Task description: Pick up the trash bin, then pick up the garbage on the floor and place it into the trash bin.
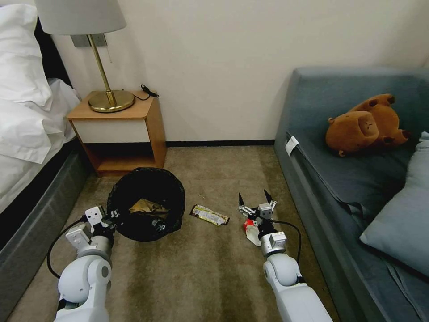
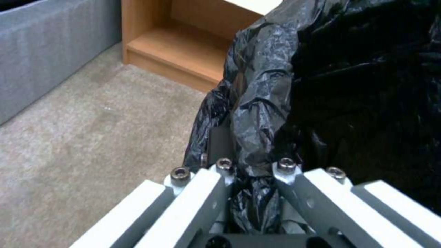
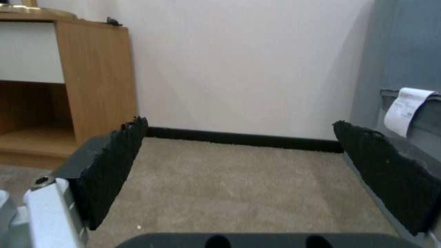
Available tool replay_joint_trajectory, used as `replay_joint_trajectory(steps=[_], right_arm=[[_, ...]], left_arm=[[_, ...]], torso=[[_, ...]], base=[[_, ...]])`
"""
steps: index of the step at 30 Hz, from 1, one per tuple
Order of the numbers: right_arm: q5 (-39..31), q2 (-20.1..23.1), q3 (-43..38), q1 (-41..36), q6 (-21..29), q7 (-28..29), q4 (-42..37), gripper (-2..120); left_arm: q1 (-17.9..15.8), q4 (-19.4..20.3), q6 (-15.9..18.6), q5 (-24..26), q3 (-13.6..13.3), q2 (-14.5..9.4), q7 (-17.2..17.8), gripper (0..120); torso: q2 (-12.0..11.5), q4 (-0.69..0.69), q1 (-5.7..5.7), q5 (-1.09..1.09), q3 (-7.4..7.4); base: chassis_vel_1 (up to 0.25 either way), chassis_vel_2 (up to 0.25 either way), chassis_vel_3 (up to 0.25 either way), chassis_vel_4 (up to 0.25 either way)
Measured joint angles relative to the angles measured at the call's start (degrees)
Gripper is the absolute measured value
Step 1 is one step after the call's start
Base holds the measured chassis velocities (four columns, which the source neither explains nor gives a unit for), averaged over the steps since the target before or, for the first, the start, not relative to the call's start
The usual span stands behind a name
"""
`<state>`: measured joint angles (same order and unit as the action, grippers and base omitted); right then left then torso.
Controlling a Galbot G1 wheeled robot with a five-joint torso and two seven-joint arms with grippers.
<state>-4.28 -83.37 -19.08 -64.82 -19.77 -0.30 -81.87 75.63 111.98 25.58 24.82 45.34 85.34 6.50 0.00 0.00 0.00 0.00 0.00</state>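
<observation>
The trash bin [image 1: 146, 203] stands on the carpet [image 1: 210, 264] before the nightstand [image 1: 118, 134], crumpled paper [image 1: 147, 207] inside, its bagged rim pinched in the left gripper [image 1: 110, 218]. The right gripper [image 1: 255, 199], jaws spread and empty, hovers above a red-white wrapper [image 1: 250, 229] beside the sofa [image 1: 339, 179]. A snack wrapper [image 1: 209, 215], lying crosswise, sits between bin and right gripper, open carpet around it.

Brass-stemmed table lamp with pale shade [image 1: 102, 58] on wooden nightstand [image 1: 120, 134], beyond left pincer. White bedding [image 1: 27, 103] at far left. Grey-blue fabric sofa [image 1: 357, 179] right of right pincer, carrying brown plush toy [image 1: 368, 123], grey cushion [image 1: 402, 219]. Beige carpet [image 1: 201, 268] below.
</observation>
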Motion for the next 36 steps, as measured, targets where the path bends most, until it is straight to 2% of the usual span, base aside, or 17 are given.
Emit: replay_joint_trajectory(steps=[11,17,21,23,24,26,27,28,36], right_arm=[[-0.4,0.46,0.3,0.41,-2.14,-1.44,0.75,100],[0.84,2.19,1.04,1.56,-1.76,-2.51,0.89,100],[1.51,4.13,2.24,2.75,2.03,-4.04,1.49,100],[1.36,6.01,3.08,3.83,6.85,-7.52,1.74,100],[1.36,6.01,3.08,3.83,6.85,-7.52,1.74,100],[2.74,7.55,3.29,4.76,11.98,-10.75,1.83,100],[2.74,7.55,3.29,4.76,11.98,-10.75,1.83,100],[3.69,8.11,3.35,5.56,14.48,-11.8,2.29,100],[6.8,8.86,3.91,8.04,19.85,-16.77,6.95,100]], left_arm=[[0.07,-0.34,-0.13,-0.07,0.01,0.05,0.06,1],[0.46,0.01,-0.13,-0.06,0.08,0.1,0.06,1],[0.57,0.13,-0.13,-0.36,0.02,0.32,0.07,1],[0.43,0.26,-0.13,-0.75,-0.15,0.59,0.11,1],[0.43,0.26,-0.13,-0.75,-0.15,0.59,0.11,1],[0.39,0.38,-0.03,-1.12,-0.19,0.85,0.15,1],[0.39,0.38,-0.03,-1.12,-0.19,0.85,0.15,1],[0.43,0.39,-0.01,-1.29,-0.2,1.0,0.16,1],[1.21,-0.14,-0.46,-1.83,0.16,1.32,0.17,1]], torso=[[0.0,0.0,0.0,0.0,-0.01],[0.0,0.0,0.0,0.0,-0.01],[0.0,0.0,0.0,0.01,-0.01],[0.0,0.01,0.0,0.01,-0.01],[0.0,0.01,0.0,0.01,-0.01],[0.0,0.0,0.0,0.01,0.0],[0.0,0.0,0.0,0.01,0.0],[0.0,0.0,0.0,0.0,-0.01],[0.0,0.0,0.0,0.0,-0.01]], base=[[-0.014,0.011,0.014,-0.011],[0.0,0.0,0.0,0.0],[0.0,0.0,0.0,0.0],[0.0,0.0,0.0,0.0],[0.0,0.0,0.0,0.0],[0.0,0.0,0.0,0.0],[0.0,0.0,0.0,0.0],[0.0,0.0,0.0,0.0],[0.0,0.0,0.0,0.0]])
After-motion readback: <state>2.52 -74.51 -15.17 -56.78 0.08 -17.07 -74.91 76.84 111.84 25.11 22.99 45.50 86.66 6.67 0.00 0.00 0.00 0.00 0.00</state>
